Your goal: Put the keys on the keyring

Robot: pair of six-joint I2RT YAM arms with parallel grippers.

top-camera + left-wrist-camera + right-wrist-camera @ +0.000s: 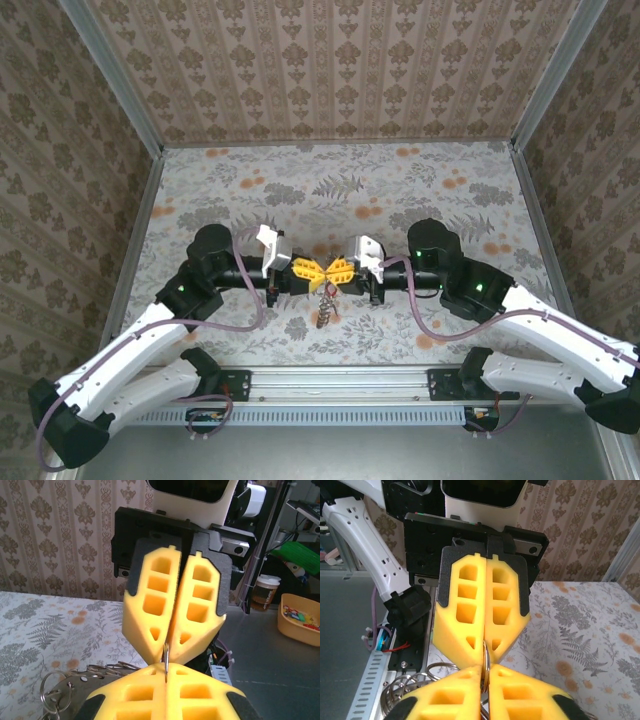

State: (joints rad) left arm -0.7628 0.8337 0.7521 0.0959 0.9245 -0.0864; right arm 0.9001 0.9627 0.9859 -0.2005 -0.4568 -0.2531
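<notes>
The keyring (326, 306) hangs over the table (420, 200), midway between its left and right edges and toward its near edge. It dangles below 2 yellow-fingered arms meeting tip to tip, the left end effector (312, 268) and the right end effector (339, 268).

In the left wrist view, both are pressed together. Each pinches 1 thin loop of the keyring.

In the right wrist view, the same double pinch shows, and more of the keyring's loops dangle beneath.
</notes>
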